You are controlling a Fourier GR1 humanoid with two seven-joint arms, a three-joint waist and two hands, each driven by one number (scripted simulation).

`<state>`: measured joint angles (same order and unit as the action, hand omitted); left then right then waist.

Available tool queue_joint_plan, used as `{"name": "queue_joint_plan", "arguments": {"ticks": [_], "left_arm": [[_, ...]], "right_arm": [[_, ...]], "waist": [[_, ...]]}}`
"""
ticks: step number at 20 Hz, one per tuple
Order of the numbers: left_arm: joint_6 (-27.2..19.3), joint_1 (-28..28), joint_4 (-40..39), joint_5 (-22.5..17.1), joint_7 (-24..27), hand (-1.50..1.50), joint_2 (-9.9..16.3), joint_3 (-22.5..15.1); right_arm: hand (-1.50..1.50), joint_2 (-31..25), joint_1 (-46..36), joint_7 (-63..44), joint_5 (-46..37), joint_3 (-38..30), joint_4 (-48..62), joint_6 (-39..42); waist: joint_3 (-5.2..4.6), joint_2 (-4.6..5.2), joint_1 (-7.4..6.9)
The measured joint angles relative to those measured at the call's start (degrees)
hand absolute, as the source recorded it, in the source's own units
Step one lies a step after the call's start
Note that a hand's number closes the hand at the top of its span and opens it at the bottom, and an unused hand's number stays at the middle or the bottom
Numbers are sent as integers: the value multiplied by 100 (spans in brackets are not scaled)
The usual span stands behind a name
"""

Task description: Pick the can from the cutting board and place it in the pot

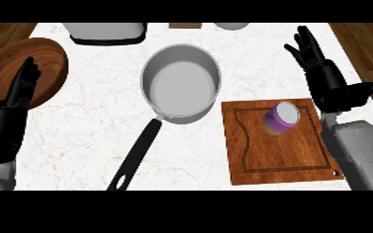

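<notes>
White marble counter (87,123): purple can (281,117) upright on brown wooden cutting board (280,143), just left of right hand (320,71), fingers straight, holding nothing. Grey long-handled pot (180,83) farther left, ready to receive. Left hand (22,86) resting, fingers straight.

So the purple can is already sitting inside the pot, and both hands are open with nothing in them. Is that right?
Not quite. The head view shows the purple can on the cutting board, to the right of the pot, which holds nothing. The rest stands: the left hand and right hand are open with nothing in them.
</notes>
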<state>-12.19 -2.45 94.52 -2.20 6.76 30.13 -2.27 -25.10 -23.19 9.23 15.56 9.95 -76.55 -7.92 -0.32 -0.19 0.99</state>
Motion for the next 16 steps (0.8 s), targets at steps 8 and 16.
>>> {"name": "queue_joint_plan", "arguments": {"ticks": [8, 16], "left_arm": [[160, -96, -139, -681, -713, 0, -798, -403], [0, -343, 7, -1153, -1785, 0, -1314, -572]], "right_arm": [[-150, -188, -432, -20, 242, 925, -376, 2108], [-150, -1318, 341, 2839, -106, 151, -43, 3254]], "waist": [[3, 24, -181], [46, 33, -46]]}}
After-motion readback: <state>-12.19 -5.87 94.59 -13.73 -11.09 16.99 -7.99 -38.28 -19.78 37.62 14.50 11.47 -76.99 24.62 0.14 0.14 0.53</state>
